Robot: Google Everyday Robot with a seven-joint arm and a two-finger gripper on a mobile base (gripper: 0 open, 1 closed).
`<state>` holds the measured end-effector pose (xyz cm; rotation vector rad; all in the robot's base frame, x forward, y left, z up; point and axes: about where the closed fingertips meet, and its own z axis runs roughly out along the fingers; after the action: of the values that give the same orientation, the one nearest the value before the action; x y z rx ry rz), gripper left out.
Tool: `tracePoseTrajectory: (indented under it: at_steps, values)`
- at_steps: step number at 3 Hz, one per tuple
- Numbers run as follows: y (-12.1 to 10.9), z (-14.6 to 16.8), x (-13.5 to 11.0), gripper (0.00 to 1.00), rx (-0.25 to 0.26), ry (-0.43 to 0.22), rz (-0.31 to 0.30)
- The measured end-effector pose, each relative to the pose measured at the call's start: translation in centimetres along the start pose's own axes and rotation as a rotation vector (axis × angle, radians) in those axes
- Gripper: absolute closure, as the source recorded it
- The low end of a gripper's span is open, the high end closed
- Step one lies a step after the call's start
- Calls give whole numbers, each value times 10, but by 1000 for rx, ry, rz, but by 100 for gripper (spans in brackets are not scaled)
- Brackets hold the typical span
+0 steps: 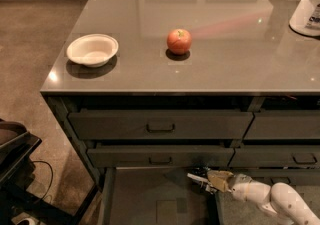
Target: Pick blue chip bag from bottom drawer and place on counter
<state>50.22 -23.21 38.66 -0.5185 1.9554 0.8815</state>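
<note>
The bottom drawer (145, 196) is pulled open and shows its flat grey floor. My gripper (212, 180) reaches in from the lower right on a white arm, near the drawer's back right. It is shut on the blue chip bag (198, 176), a small dark crinkled bag with white patches that sticks out to the left of the fingers, well above the drawer floor and below the middle drawer's front. The counter (225, 64) is the glossy grey-brown slab above the drawers.
On the counter stand a red-orange apple (179, 41), a white bowl (92, 50) near the left front corner, and a white container (307, 6) at the far right. Two shut handled drawers (160, 126) sit above. Dark equipment (15, 159) stands on the floor at left.
</note>
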Motion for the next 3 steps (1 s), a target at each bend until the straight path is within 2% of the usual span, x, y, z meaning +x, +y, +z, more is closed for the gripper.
tracePoseTrajectory:
  at_steps: [1,2,3]
  values:
    - [0,0,0,100,0,0,0]
    - [13,-6,-1,100,-11,23,-5]
    - [38,-39,-11,100,25,41,-3]
